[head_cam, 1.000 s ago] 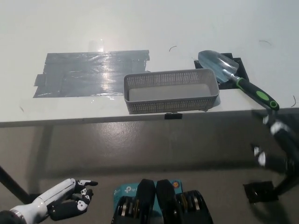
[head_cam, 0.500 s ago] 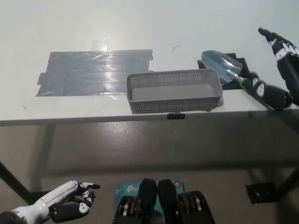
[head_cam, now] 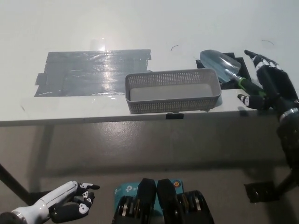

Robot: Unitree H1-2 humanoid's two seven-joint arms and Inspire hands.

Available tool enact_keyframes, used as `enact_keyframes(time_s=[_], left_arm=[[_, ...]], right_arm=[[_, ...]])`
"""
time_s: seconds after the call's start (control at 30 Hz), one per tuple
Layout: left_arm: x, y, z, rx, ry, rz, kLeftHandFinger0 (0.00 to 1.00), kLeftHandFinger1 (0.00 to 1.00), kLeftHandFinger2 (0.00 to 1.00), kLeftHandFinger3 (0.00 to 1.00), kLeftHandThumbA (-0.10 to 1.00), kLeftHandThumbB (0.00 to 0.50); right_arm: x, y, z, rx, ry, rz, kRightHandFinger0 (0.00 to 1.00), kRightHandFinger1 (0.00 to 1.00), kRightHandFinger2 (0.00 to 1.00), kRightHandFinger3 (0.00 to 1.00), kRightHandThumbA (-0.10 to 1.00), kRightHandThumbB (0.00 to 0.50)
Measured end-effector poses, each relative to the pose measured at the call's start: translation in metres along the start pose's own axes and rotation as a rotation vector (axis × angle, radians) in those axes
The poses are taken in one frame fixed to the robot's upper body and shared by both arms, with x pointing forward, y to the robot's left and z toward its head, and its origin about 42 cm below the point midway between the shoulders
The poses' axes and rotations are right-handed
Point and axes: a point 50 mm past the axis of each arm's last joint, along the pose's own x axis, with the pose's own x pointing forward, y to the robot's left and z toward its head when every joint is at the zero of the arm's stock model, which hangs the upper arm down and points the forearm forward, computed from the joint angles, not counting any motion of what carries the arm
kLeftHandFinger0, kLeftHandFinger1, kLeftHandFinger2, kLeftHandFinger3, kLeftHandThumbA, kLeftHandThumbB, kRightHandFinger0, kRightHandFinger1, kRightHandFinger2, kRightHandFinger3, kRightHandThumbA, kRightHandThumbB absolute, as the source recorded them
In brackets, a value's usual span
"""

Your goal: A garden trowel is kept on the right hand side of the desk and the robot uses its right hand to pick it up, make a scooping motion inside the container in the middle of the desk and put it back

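Trowel (head_cam: 221,64) lies with its handle beneath the right hand (head_cam: 270,87), fingers spread apart.

Basket (head_cam: 173,91) mid-desk (head_cam: 70,28) — trowel (head_cam: 224,67) just R, tape patch (head_cam: 88,72) L.

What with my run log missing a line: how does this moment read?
pre-grasp | right hand open over trowel handle | left hand idle, lower left

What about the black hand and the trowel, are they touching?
Cannot tell: in the head view the right hand overlaps the handle of the trowel, and no contact or gap shows.
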Motion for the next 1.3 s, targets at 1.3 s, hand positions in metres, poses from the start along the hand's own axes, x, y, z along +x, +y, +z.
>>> enact_keyframes(time_s=[1.3], left_arm=[[-0.007,-0.002,0.002,0.021,-0.003,-0.031,0.81,0.87,0.93,1.00,1.00,0.449]], right_arm=[[0.054,0.013,-0.039,-0.143,0.190,0.181,1.00,1.00,1.00,1.00,0.61,0.334]])
